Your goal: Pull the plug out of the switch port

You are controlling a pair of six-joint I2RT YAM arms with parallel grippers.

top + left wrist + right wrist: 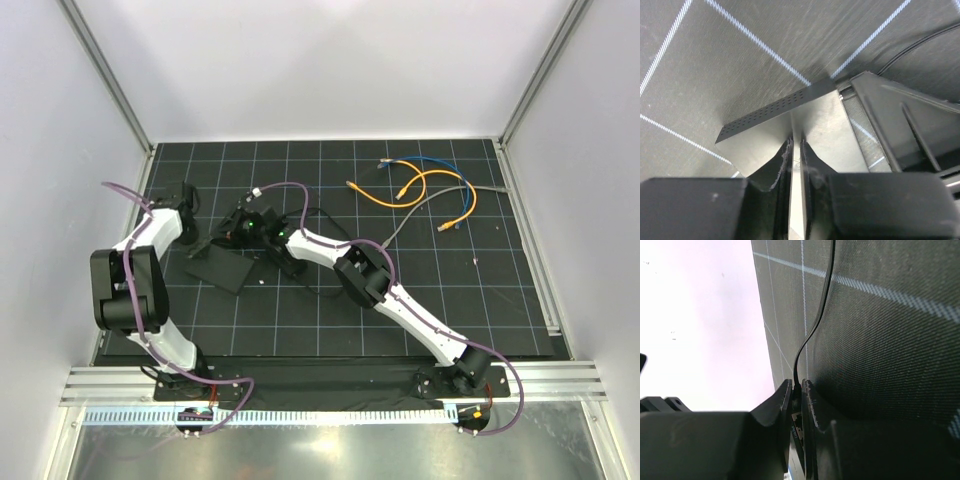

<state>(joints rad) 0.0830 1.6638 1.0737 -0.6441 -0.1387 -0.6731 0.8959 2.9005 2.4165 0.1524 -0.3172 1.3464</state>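
A black mat [400, 310] ruled with a pale grid covers the table, enclosed by plain white walls [330, 70] and aluminium posts [120, 90]. Both arms reach from the near edge to the left half of the mat.

The switch [222, 270] lies there, towards the left. The left gripper [198, 248] meets it at its far left corner. In the left wrist view its fingers [782, 160] are almost together, with their tips at the flat top of the switch, whose perforated side faces away.

The right gripper [248, 232] sits just beyond the switch. In the right wrist view its fingers [782, 400] are also nearly closed, clamping a small black plug [796, 426]. A thin black cord [815, 325] runs from the plug across the mat. Whether the plug is seated in a port cannot be told, because the fingers hide it.

Well apart, at the far right of the mat, loose orange [420, 190], blue [430, 160] and grey [420, 215] cables lie in loops. From above, the right forearm crosses the mat and covers part of the black cord.
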